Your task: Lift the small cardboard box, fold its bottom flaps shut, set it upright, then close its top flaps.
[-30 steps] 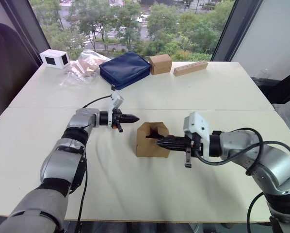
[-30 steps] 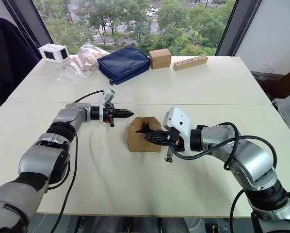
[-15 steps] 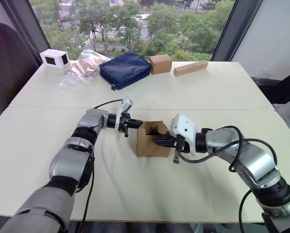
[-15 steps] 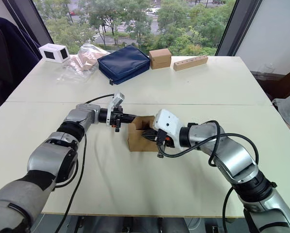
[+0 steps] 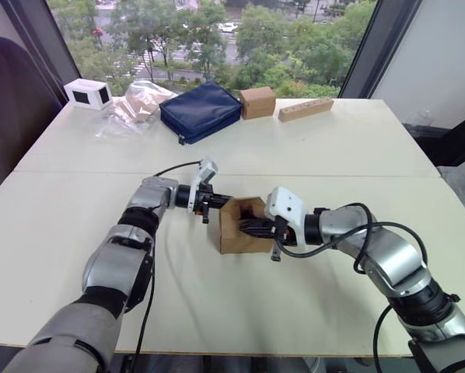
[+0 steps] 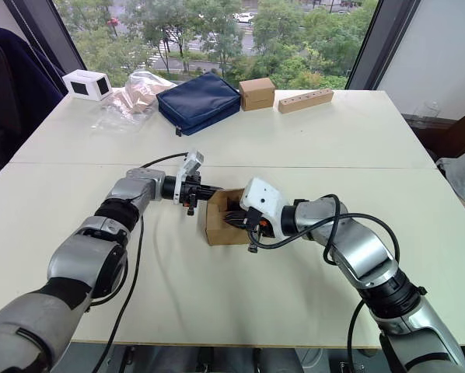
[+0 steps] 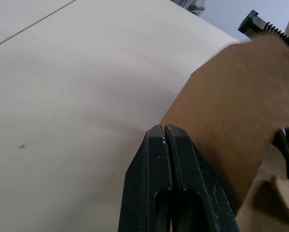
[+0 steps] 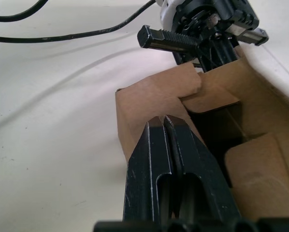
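The left tool (image 5: 216,199) comes in from the robot's left with its two black fingers pressed together on nothing, their tip against the outer wall of the small cardboard box (image 5: 241,231). That box sits near the middle of the surface (image 5: 77,233), open end up, its top flaps (image 8: 183,87) only partly turned in and the dark inside on show. The right tool (image 5: 249,228) reaches in from the other side, fingers together and empty too, their tip over the open mouth beside a loose flap. The bottom flaps are underneath and hidden.

I judge the box light and thin-walled — plain corrugated board with nothing seen inside it, so it should slide or tip at a slight push and dent if squeezed hard. The walls are fairly stiff along the corners and soft in mid-panel; the flaps swing freely on their creases. A sound hold would be across two opposite walls close to a corner, or one wall pinched at the rim, one finger inside and one outside. The board looks matt, not slippery.

The surface is pale, smooth and flat, a seam running across it behind the box. At the far edge, well apart from the work, lie a white box (image 5: 87,93), a crumpled clear bag (image 5: 131,105), a navy pouch (image 5: 201,111), a tan cube-like box (image 5: 257,102) and a long wooden block (image 5: 305,109). Beyond them, windows show trees.
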`<state>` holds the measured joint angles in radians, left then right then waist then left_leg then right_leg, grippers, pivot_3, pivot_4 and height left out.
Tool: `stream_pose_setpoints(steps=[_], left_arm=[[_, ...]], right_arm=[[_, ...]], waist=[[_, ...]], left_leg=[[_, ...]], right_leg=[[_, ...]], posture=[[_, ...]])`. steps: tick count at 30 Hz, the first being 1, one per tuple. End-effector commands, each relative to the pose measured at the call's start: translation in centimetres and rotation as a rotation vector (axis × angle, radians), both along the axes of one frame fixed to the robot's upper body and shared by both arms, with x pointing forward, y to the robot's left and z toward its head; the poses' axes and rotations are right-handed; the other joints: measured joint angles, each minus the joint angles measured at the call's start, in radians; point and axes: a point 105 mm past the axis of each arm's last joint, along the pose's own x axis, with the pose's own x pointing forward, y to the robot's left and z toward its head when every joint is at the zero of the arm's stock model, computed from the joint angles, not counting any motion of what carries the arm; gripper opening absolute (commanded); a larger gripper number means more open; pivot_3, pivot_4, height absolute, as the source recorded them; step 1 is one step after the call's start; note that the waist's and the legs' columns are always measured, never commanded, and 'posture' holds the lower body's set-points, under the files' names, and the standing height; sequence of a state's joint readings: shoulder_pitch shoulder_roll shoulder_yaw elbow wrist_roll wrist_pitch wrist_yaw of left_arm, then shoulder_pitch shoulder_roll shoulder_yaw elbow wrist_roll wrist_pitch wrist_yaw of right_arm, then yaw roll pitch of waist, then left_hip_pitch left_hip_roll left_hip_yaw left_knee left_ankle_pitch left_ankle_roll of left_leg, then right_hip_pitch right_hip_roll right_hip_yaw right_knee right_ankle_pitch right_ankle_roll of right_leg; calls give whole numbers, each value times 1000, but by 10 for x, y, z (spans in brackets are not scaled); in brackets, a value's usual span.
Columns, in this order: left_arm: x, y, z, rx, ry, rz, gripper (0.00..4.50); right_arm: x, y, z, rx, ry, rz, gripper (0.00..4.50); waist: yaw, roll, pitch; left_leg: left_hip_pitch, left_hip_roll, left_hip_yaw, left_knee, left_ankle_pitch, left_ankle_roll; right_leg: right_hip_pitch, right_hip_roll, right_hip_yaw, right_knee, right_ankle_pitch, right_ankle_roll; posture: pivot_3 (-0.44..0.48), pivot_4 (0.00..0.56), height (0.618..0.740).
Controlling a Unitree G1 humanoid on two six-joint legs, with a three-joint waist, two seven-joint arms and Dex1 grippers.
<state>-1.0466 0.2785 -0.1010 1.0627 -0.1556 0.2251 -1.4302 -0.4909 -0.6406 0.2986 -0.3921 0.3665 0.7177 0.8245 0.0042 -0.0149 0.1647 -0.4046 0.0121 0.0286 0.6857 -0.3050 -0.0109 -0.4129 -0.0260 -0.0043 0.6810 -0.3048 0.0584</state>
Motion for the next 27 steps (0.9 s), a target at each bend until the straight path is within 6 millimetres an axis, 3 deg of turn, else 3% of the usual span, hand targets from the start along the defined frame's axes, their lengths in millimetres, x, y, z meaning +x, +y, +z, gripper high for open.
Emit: stream_pose_setpoints(steps=[1,5,7,9,12,17,27], left_arm=[[11,12,15,-21,-79,80,25],[21,47,39,-113,-125,240,25],[5,56,49,-127,-140,210,25],[-24,60,58,-117,-160,158,25],[-57,56,64,-114,-150,132,25],[-87,43,52,-88,-112,129,25],[-91,28,30,-26,-99,125,25]], right_arm=[[3,3,8,24,-31,13,0],[6,3,14,39,-37,26,0],[7,2,16,44,-40,27,0],[9,1,18,41,-45,32,0],[9,0,20,41,-43,48,0],[9,2,18,43,-28,67,0],[9,6,14,45,-17,75,0]], waist=[[0,0,0],[-18,0,0],[-22,0,0],[-24,1,0],[-19,1,0],[-11,0,0],[-17,0,0]], left_leg=[[0,0,0,0,0,0],[0,0,0,0,0,0],[0,1,0,0,0,0],[0,1,0,-1,0,-1],[0,1,0,-1,1,-2],[3,0,-2,0,1,-2],[4,1,-1,-1,1,-2]], right_leg=[[0,0,0,0,0,0],[-1,0,0,1,0,0],[-1,0,0,2,0,0],[-1,0,0,2,0,0],[-1,-1,1,1,0,0],[3,-3,0,1,0,0],[4,-1,0,1,0,0]], posture=[[0,150,740],[0,150,740],[0,150,740],[0,150,740],[0,150,740],[0,150,740],[0,150,740]])
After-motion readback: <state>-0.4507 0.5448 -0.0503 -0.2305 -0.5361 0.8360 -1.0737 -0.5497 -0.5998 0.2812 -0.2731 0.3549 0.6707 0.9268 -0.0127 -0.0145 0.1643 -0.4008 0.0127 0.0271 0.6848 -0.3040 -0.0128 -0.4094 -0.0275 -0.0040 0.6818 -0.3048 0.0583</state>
